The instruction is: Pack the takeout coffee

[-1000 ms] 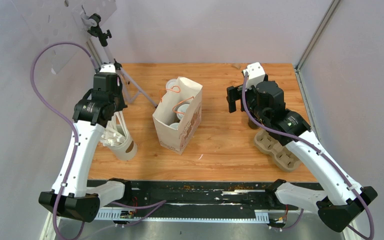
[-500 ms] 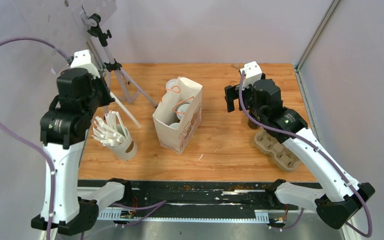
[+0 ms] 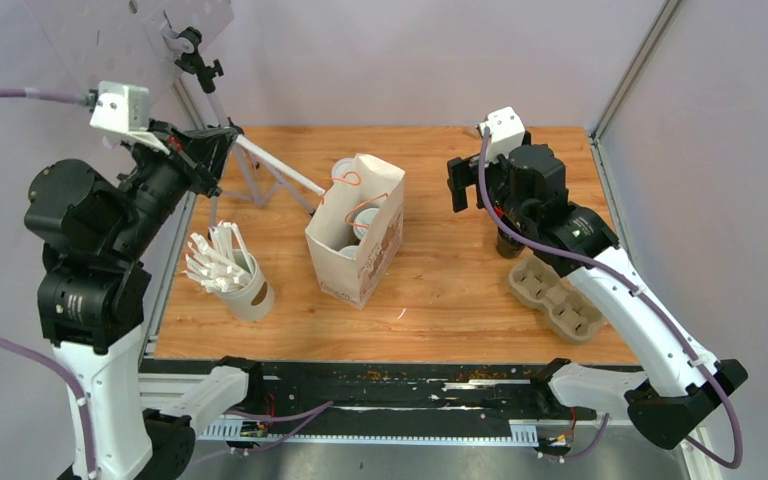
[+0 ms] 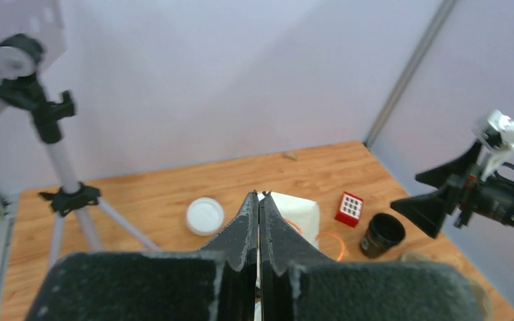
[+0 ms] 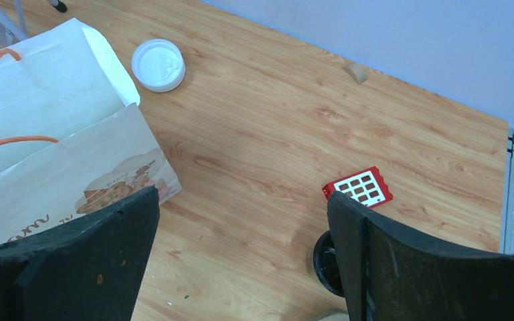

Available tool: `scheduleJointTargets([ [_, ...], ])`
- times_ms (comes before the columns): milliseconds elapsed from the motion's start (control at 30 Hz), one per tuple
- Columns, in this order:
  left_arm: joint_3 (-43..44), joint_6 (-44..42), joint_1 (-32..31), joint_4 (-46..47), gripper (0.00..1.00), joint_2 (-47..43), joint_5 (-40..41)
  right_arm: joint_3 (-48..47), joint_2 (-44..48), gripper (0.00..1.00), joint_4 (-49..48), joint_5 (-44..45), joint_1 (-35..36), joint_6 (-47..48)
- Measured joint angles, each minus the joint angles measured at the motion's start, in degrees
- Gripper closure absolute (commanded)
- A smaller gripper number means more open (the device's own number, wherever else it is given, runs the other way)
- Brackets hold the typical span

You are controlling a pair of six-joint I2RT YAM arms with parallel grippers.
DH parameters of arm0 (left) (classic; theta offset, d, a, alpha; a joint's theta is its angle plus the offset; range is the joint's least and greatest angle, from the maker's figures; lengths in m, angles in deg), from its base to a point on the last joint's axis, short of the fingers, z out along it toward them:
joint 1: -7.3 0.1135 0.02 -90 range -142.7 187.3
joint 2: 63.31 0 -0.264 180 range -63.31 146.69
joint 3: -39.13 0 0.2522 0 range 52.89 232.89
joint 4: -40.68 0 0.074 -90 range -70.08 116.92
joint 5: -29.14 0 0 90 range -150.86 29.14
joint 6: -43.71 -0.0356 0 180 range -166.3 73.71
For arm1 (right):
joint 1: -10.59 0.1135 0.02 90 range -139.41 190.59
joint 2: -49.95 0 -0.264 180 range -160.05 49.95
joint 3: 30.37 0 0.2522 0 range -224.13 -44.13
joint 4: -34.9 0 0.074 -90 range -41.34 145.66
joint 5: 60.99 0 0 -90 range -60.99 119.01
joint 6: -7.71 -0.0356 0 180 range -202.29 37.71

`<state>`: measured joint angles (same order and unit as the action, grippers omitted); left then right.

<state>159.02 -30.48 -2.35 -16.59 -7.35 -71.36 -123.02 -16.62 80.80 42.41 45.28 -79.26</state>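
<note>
Left claw (image 4: 259, 200) higher than before (fingers together)

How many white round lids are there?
3. A loose lid lies on the table behind the paper bag; two more lids show inside the bag. More may be hidden there.

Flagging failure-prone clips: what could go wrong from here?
The dark cup sits partly under one finger of the open right gripper, not between them; descending could tip it. The shut left gripper is raised near the tripod and might knock it.
</note>
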Motion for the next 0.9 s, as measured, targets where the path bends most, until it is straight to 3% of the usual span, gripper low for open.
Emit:
scheduleJointTargets([
  [300,-4.22,-0.11,0.0,6.08,1.0,6.14,-14.1,-0.7,-0.63,0.05,0.17,0.2,0.0,0.15],
  [900,-7.19,-6.64,-1.22,2.67,1.0,12.48,-19.02,3.91,2.6,0.03,-2.54,3.41,0.0,2.08],
])
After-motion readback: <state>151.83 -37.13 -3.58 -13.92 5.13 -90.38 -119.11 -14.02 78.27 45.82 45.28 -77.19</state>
